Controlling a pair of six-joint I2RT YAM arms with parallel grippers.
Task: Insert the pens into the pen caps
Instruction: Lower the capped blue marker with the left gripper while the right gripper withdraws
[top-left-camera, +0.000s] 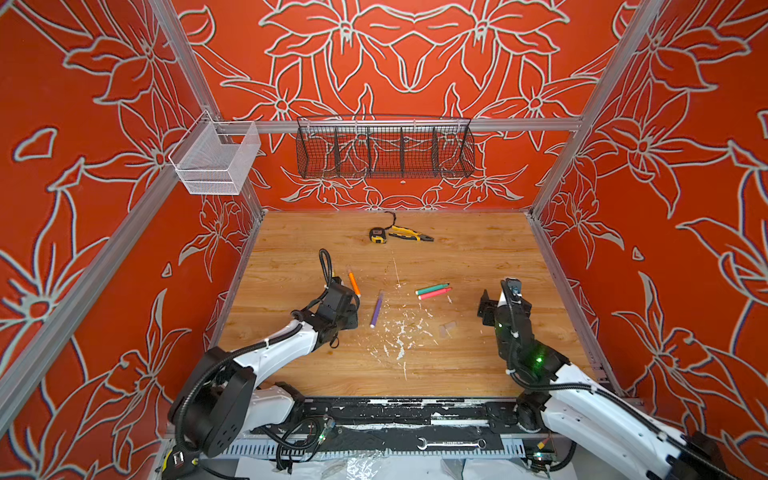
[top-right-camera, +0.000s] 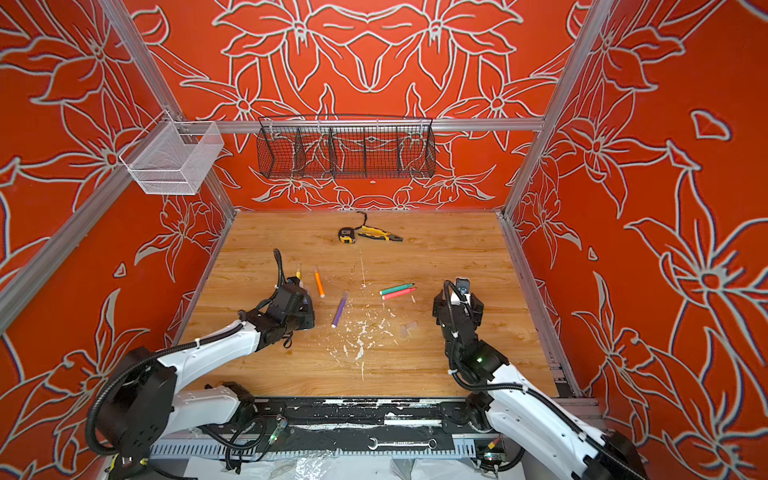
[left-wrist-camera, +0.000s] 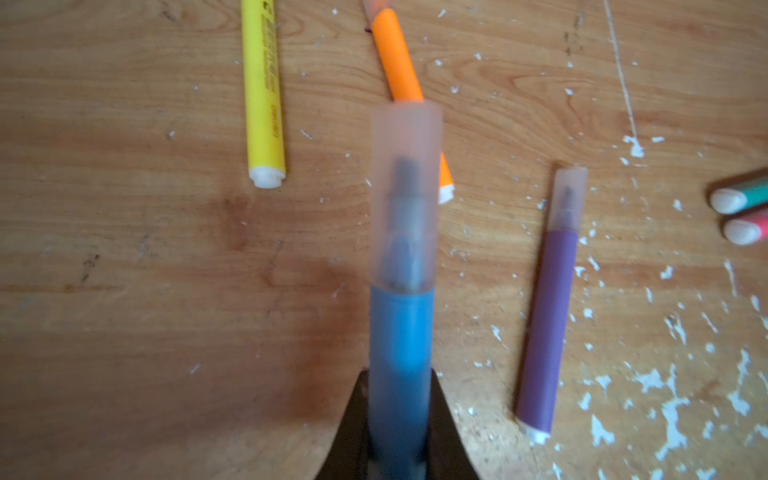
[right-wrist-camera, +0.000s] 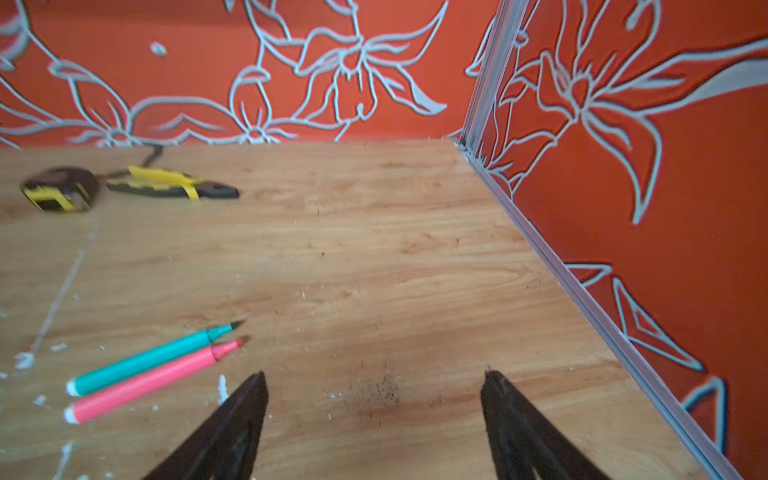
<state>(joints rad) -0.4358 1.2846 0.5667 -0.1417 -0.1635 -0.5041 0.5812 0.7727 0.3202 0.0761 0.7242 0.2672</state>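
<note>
Though obscured overhead, capped blue pen (left-wrist-camera: 401, 332), left hand (left-wrist-camera: 399, 376) clamped

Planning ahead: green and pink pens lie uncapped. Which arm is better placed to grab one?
Right, probably: the right claw is open, empty, near the green pen; the left claw grips the blue pen.

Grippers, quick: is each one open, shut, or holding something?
Left gripper: shut on the blue pen, which is capped.
Right gripper: open, empty.

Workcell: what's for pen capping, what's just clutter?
Job: blue marker pen, purple marker pen, orange marker pen, yellow marker pen, green marker pen, pink-red marker pen, clear plastic caps.
Clutter: yellow-black tape measure, yellow-handled pliers, steel spanner, black wire basket, white mesh basket.
</note>
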